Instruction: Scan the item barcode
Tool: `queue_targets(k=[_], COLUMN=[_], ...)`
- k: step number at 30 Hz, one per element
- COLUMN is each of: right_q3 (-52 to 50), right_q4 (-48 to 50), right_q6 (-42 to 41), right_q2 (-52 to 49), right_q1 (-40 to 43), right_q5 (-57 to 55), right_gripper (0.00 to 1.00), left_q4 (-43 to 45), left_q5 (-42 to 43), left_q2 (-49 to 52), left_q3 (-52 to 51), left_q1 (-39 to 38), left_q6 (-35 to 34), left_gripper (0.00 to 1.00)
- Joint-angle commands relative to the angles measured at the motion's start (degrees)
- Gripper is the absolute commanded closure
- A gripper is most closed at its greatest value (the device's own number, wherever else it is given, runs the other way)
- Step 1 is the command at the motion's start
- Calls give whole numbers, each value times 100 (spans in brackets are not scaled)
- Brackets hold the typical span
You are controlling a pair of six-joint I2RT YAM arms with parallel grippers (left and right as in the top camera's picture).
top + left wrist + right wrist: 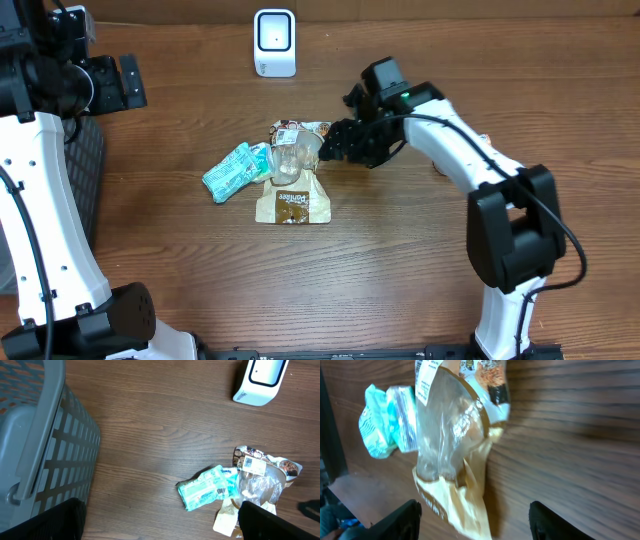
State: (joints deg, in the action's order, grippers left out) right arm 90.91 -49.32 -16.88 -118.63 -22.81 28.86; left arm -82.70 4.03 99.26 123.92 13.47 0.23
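**Snack bag lying in the middle, both grippers open**

The snack bag (pixel 292 178) is lying flat in the middle of the table (pixel 400 300). Part of it is see-through and part is brown. It is showing a picture at its far end and brown writing at its near end. The see-through part is looking crinkly and shiny. A white sticker with black lines (pixel 248 463) is sitting close to the far end of the bag. A blue-green packet (pixel 235 171) is lying just to the left of the bag and touching it.

The right gripper (pixel 332 143) is sitting low at the far right corner of the bag. Its two fingers (pixel 402 520) are standing wide apart, so it is open and not squeezing anything. In the right wrist view the bag is lying between them.

The left gripper (pixel 118 82) is hanging over the far left of the table, above a grey basket (pixel 45 435). Its fingers are wide apart too, with nothing between them.

Bare table is lying to the right of the bag and on its near side. A white scanner (pixel 274 42) is standing at the far edge, well apart from the bag, with bare wood between them. The basket, with holes in its wall, is filling the left edge.

The table is dark brown wood, with thin lines running from left to right.
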Motion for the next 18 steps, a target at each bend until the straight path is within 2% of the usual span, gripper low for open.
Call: queue_targets(k=[1, 9, 18], right_q3=[-90, -92, -92], right_q4=[302, 850, 1320], right_q6=[-468, -929, -1381], right_q2=[-197, -485, -946], right_q1=[-131, -186, -527], right_q5=[33, -57, 236], right_gripper=[29, 23, 25], left_q4=[22, 22, 22], left_q5=[-15, -15, -15], left_q2=[-26, -26, -26], left_q3=[105, 105, 105], left_q1=[-55, -52, -55], left_q6=[109, 109, 109], left_gripper=[0, 0, 0])
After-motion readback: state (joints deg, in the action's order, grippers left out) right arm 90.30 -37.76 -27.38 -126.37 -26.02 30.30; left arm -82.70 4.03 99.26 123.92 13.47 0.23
